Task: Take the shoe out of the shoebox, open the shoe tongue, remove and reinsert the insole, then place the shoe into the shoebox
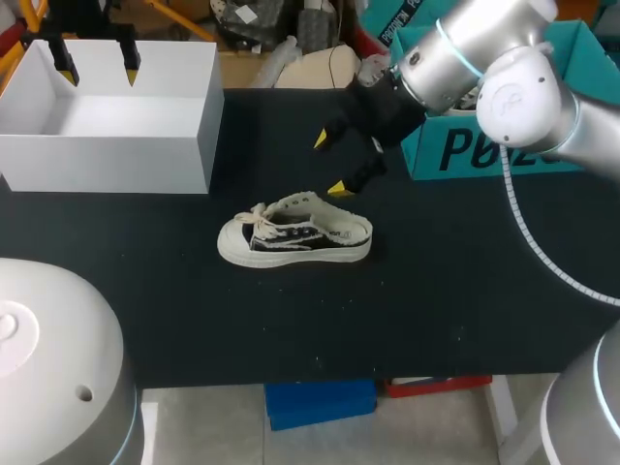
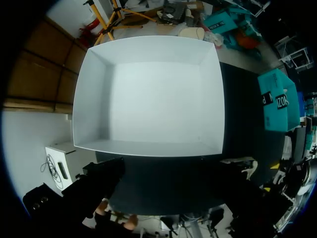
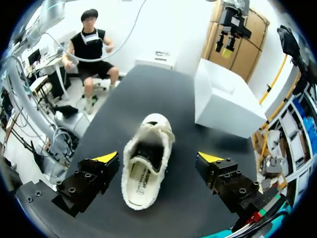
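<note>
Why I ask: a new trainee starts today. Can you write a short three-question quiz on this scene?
1. True or false: the black-and-white canvas low-top shoe lies inside the white cardboard shoebox.
2. Pick one. The right end effector is:
A. shut on the shoe
B. open, at the shoe's heel end
C. down inside the shoebox
3. Fill the gap: the left end effector hangs over the open ______.

Key: 1 false, the shoe lies on the black table; 2 B; 3 shoebox.
</note>
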`<state>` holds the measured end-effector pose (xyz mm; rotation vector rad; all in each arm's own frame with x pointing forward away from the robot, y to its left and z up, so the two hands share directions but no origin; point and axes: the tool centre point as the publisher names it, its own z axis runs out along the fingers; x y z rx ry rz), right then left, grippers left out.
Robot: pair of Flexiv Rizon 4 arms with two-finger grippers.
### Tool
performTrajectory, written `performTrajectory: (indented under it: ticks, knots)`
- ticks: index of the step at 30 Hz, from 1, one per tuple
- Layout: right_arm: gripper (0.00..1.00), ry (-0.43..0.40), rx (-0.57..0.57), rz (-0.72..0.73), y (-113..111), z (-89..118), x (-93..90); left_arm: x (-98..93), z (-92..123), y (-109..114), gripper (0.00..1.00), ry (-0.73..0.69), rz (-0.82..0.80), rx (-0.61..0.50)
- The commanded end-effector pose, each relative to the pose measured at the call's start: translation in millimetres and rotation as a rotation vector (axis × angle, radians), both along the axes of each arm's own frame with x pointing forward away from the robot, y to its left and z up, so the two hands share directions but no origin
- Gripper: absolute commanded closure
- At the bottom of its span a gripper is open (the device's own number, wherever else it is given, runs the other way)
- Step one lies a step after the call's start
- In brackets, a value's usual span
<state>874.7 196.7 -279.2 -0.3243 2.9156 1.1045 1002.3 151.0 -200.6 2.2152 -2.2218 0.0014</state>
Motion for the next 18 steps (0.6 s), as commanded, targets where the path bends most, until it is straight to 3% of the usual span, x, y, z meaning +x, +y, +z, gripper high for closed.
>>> performTrajectory:
  ticks: [1, 5, 9, 18]
  knots:
    - [0.00, 0.010, 0.056, -0.085, -10, -6, -24.3, -0.6, 1, -1, 0.00, 0.001, 0.002, 0.002]
    - [0.00, -0.013, 0.085, -0.190, -22, -10, -38.3, -0.6, 1, -1, 0.00, 0.001, 0.002, 0.002]
    - [0.00, -0.012, 0.092, -0.260, -33, -27, -46.7, -0.6, 1, -1, 0.00, 0.001, 0.002, 0.002]
    - [0.00, -0.046, 0.150, -0.319, -48, -63, -34.2, -0.6, 1, -1, 0.00, 0.001, 0.002, 0.002]
